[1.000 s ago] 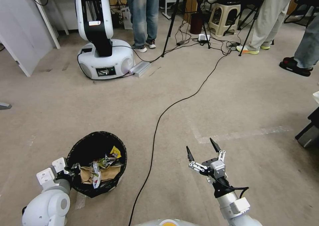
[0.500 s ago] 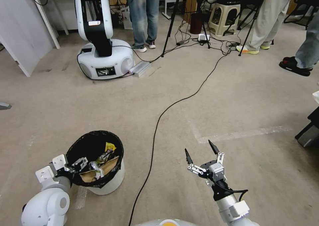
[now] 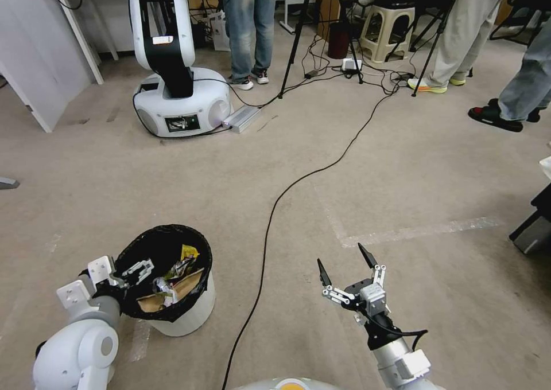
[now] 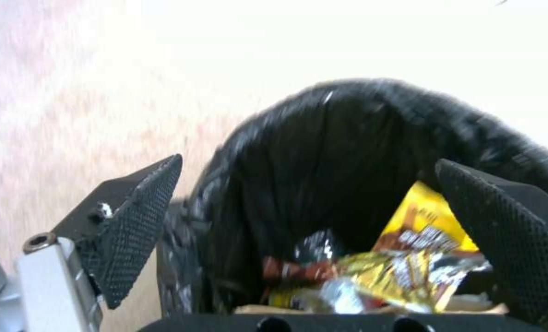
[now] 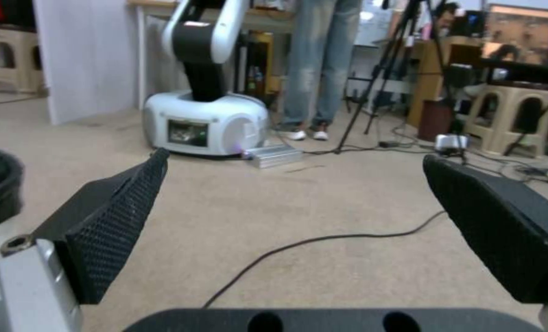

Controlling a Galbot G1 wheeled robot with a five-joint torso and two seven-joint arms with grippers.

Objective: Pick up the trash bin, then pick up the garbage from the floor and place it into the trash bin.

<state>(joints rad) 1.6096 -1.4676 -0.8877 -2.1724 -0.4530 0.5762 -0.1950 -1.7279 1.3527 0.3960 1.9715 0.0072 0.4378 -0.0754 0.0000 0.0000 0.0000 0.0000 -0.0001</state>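
The trash bin [image 3: 192, 312], white with a black liner, stands upright on the carpet at the lower left. Inside it lies the garbage [image 3: 175, 281]: yellow wrappers [image 4: 419, 240], a brown paper bag and shiny packets. My left gripper [image 3: 127, 275] is at the bin's near-left rim [image 4: 348, 99], open, with one finger outside the liner and the other over the inside. My right gripper [image 3: 341, 256] hovers open above bare carpet to the right of the bin, with nothing between its fingers [image 5: 117, 221].
A black cable [image 3: 270, 218] runs across the floor between the bin and my right arm. Another robot's white base [image 3: 181, 106] stands ahead. People's legs, tripods and a stool [image 3: 390, 31] fill the back. A dark object [image 3: 534, 226] sits at the right edge.
The bin went from tilted toward me in my left gripper to standing upright on the floor. My left gripper has opened at the rim. My right gripper stayed at about the same height.
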